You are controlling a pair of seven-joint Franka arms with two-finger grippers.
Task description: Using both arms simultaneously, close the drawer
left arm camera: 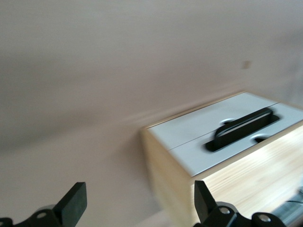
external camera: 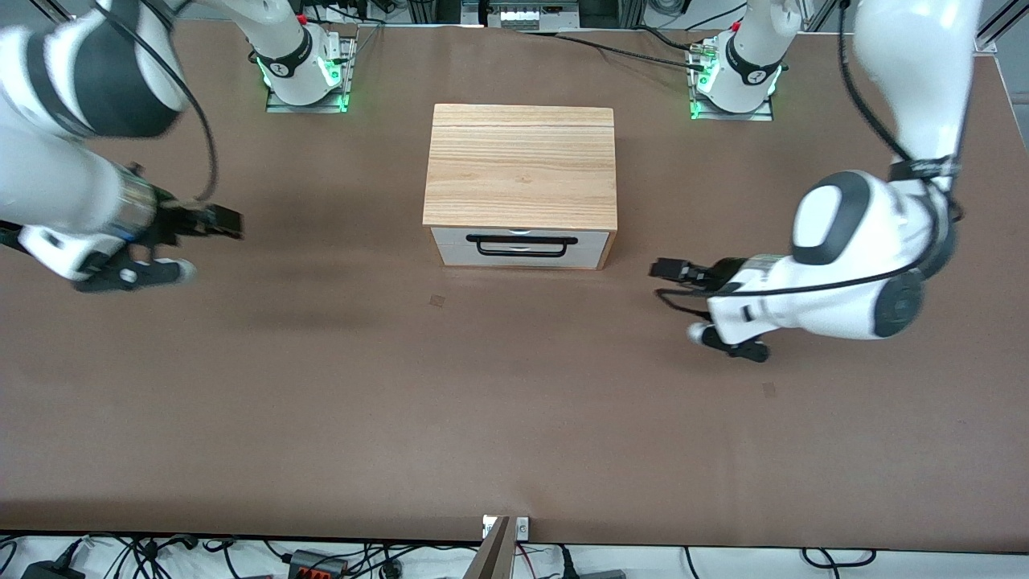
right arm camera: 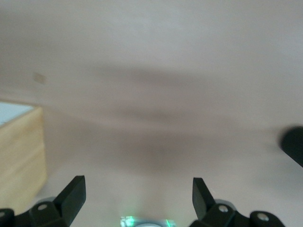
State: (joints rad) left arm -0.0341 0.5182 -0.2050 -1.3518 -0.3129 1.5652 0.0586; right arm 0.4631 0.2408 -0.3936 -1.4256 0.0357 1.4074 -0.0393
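The drawer (external camera: 520, 247) is sitting pushed into the wooden casing (external camera: 521, 166) at the desk's (external camera: 514, 418) middle, its white front and black handle (external camera: 522, 244) facing the front camera. The left hand (external camera: 671, 269) is hovering over the desk at the casing's 4 o'clock, fingers (left arm camera: 71, 204) spread apart. The right hand (external camera: 221, 221) is hovering at its 9 o'clock, fingers (right arm camera: 71, 196) also apart.

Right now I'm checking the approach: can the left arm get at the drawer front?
Probably yes. The left gripper hangs over bare table beside the drawer, jaws open, nothing between them. The drawer front already looks flush with the wooden box.
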